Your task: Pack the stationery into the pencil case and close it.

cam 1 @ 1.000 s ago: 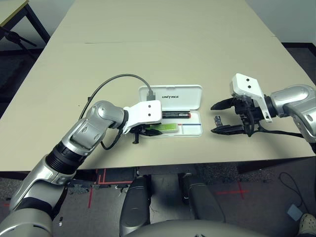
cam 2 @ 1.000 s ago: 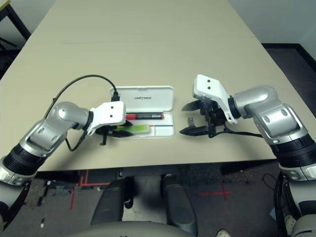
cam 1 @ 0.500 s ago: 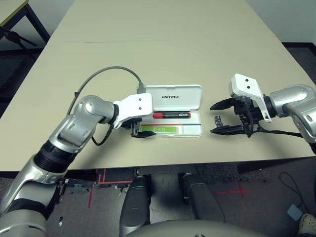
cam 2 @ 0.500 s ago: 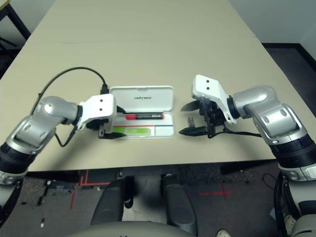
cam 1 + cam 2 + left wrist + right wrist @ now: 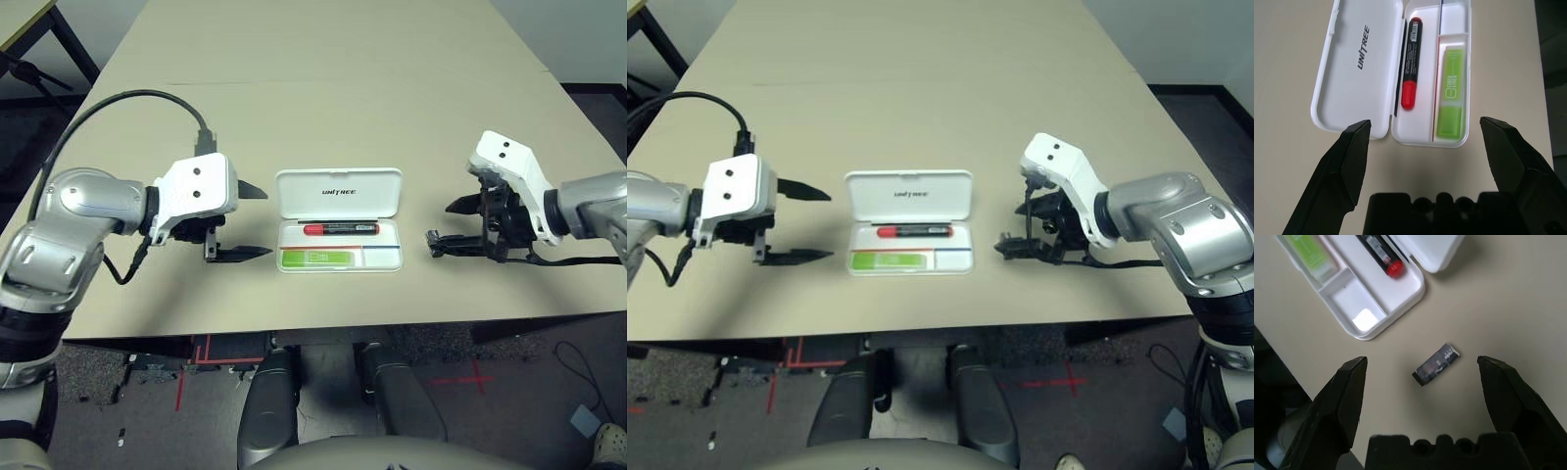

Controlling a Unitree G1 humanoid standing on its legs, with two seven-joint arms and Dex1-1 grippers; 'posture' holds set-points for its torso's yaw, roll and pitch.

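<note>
The white pencil case lies open at the table's middle, its lid flat behind the tray. A red marker fills the tray's rear slot and a lime-green highlighter its front left one; both also show in the left wrist view, marker and highlighter. My left gripper hovers open just left of the case, holding nothing. A small silver-grey block lies on the table right of the case. My right gripper is open, its fingers on either side of the block.
A black cable arcs from my left wrist over the table's left side. The table's front edge runs close below the case. The tray's right compartment holds nothing. Another table's corner stands far left.
My left gripper has opened, left the green highlighter in the tray and drawn back to the left. My right gripper has shifted slightly right and tipped down over the block.
</note>
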